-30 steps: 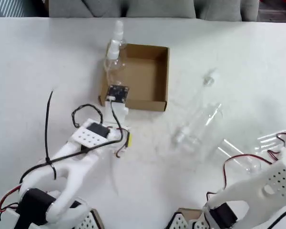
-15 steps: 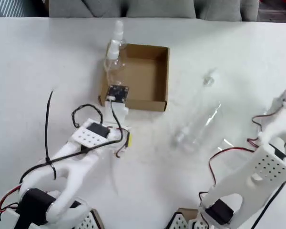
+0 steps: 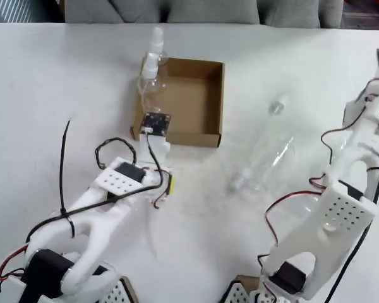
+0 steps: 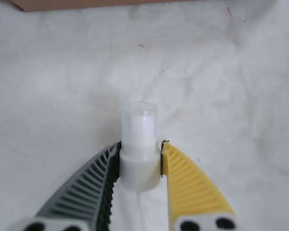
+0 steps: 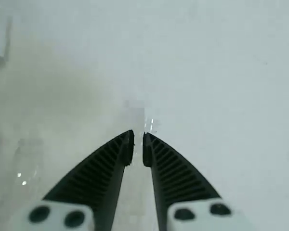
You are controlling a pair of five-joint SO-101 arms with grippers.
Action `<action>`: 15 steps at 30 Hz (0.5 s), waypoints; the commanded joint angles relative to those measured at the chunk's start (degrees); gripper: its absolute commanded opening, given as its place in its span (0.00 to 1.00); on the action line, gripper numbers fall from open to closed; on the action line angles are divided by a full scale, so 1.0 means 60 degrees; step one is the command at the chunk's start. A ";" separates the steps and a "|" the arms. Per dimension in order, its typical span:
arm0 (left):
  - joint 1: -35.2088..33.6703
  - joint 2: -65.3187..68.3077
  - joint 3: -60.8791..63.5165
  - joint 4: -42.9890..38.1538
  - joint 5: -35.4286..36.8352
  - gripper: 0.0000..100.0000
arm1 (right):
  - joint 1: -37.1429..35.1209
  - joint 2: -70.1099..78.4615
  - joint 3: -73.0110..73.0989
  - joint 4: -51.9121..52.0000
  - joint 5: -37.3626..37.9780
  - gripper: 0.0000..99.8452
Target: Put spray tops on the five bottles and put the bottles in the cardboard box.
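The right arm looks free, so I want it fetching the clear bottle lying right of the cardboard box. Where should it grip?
Probably the clear bottle is best taken around its mid-body from above, closing across its long axis. It lies on its side, slanted on the table, and its round wall could roll under a sideways push.

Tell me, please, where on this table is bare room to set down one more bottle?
Bare: the table left of the cardboard box; the strip between the box and the lying bottle; the table beyond the box's far side. Crowded: the box's left wall, where two capped bottles stand and the left tool holds a spray top.
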 commanded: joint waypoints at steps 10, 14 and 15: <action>-0.0051 -0.0476 -0.0044 -0.0147 -0.0103 0.02 | 0.0227 -0.2073 0.1612 0.1092 -0.0601 0.09; -0.0051 -0.0476 -0.0044 -0.0147 -0.0103 0.02 | 0.0183 -0.2982 0.2857 0.1004 -0.0615 0.09; -0.0051 -0.0476 -0.0044 -0.0147 -0.0103 0.02 | 0.0183 -0.3128 0.3077 0.0945 -0.0630 0.09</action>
